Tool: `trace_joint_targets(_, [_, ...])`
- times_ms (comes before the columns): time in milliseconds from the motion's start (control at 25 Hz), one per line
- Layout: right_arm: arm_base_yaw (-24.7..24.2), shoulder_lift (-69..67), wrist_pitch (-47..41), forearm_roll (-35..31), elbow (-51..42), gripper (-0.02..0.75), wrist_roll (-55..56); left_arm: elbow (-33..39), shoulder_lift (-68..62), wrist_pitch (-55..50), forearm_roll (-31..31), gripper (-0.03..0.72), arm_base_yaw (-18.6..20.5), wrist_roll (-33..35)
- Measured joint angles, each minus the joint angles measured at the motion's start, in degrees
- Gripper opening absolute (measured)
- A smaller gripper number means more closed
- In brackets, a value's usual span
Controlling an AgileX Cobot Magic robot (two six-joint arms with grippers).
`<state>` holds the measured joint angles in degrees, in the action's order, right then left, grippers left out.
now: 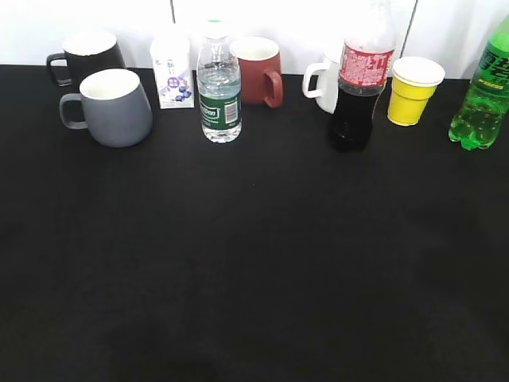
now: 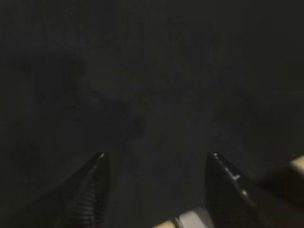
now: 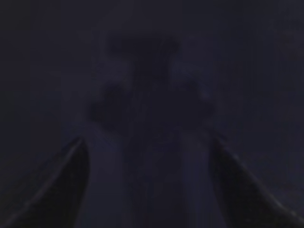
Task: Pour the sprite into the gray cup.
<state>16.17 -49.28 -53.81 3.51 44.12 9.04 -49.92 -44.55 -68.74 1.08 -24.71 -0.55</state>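
The sprite [image 1: 483, 91], a bright green bottle, stands at the far right edge of the exterior view, cut off by the frame. The gray cup [image 1: 115, 107] stands at the back left, handle to the left, white inside. Neither gripper shows in the exterior view. The left gripper [image 2: 156, 156] is open and empty over the black cloth in the left wrist view. The right gripper [image 3: 149, 142] is open and empty over dark cloth in the right wrist view. Neither wrist view shows the bottle or the cup.
Along the back stand a black mug [image 1: 86, 54], a small milk carton [image 1: 172, 72], a clear water bottle [image 1: 219, 87], a dark red mug [image 1: 258, 70], a white mug [image 1: 324, 79], a cola bottle [image 1: 362, 83] and a yellow paper cup [image 1: 413, 90]. Black cloth [image 1: 254, 263] covers the table.
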Motion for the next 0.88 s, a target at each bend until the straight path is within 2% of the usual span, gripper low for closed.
trace_joint_targets(120, [0.00,13.92,-11.46,0.11,0.08,0.596,-0.15,0.17,12.78,-1.01,-0.37,0.475,0.00,0.00])
trace_joint_targets(200, [0.00,22.84,-15.25,0.11,0.01,0.596,-0.22,3.09,20.43,-1.04,-1.08,0.475,0.00,0.00])
trace_joint_targets(320, [0.00,34.69,-15.37,0.11,-6.14,0.596,-2.48,11.77,27.59,-1.02,-1.50,0.475,0.00,0.00])
trace_joint_targets(440, [0.00,41.30,-13.70,-1.22,-12.82,0.595,-5.03,18.98,28.89,5.57,-1.64,0.475,0.00,0.00])
trace_joint_targets(560, [0.00,41.52,-7.18,-3.51,-14.94,0.595,-6.86,20.10,28.89,7.59,-1.70,0.475,0.00,0.00])
trace_joint_targets(880, [0.00,41.52,-5.86,-3.98,-15.15,0.596,-7.06,20.14,28.89,7.71,-1.52,0.475,0.00,0.00])
